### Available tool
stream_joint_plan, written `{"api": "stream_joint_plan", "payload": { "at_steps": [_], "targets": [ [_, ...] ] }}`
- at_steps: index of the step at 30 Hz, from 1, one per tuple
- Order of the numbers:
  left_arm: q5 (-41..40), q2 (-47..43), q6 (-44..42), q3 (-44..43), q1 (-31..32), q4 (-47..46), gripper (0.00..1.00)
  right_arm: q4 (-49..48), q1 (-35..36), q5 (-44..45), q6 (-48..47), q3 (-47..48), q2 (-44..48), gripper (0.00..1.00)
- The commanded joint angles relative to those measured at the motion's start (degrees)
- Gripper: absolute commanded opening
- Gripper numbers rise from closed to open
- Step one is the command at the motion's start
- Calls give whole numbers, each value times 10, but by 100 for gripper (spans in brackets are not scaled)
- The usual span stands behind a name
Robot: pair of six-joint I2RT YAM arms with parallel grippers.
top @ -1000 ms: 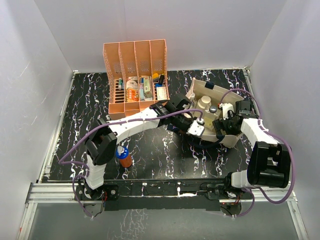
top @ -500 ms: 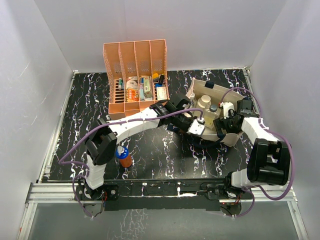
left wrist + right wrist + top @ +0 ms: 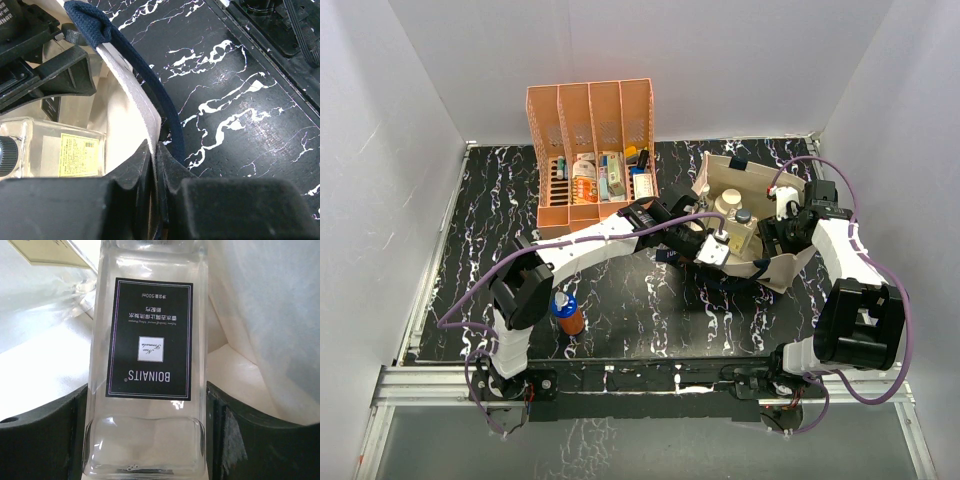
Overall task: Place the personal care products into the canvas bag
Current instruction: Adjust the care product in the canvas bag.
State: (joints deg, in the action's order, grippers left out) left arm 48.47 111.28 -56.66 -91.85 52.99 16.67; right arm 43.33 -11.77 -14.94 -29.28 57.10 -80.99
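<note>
Now the square bottle (image 3: 150, 340) is inside the bag (image 3: 782, 268), pinched at its sides between the two fingers of the right tool (image 3: 148, 410). Its black label reads upside down to the wrist camera, and cream cloth is all around it. I cannot tell whether it already rests on the bag's floor. Just beside it in the bag is a clear bottle (image 3: 65, 152) with a yellow label, and the top view shows a white bottle (image 3: 728, 203) there also. The left tool (image 3: 155, 155) is pressed together on the near rim of the bag, beside the navy strap (image 3: 150, 85), and so holds the mouth open. To do this step well, I think the right tool should go lower until the bottle is supported, then spread only a little and rise straight up, so the fingers do not drag the cloth or knock the neighbours. The left tool should not release the rim before that. One orange bottle (image 3: 568, 315) with a blue cap stands on the surface (image 3: 640, 300) near the left arm's base, well apart from the bag; it is probably the next one.
</note>
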Motion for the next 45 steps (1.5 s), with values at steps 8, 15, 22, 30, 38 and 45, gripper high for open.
{"api": "stream_joint_plan", "payload": {
  "at_steps": [8,15,22,30,38,45],
  "targets": [
    [-3,5,-4,7,-2,9,5,30,-4,-7,12,94,38,9],
    [4,17,-11,-3,-1,17,5,57,-4,-45,-6,93,75,21],
    [11,25,-13,-8,-1,21,5,73,-4,-39,-4,70,101,58],
    [15,25,-11,-7,0,13,5,34,-3,-5,-22,4,104,97],
    [9,19,-6,1,0,6,5,6,-3,22,-30,-30,81,99],
    [20,30,5,6,0,1,6,-19,-3,73,-58,-70,63,98]
  ]
}}
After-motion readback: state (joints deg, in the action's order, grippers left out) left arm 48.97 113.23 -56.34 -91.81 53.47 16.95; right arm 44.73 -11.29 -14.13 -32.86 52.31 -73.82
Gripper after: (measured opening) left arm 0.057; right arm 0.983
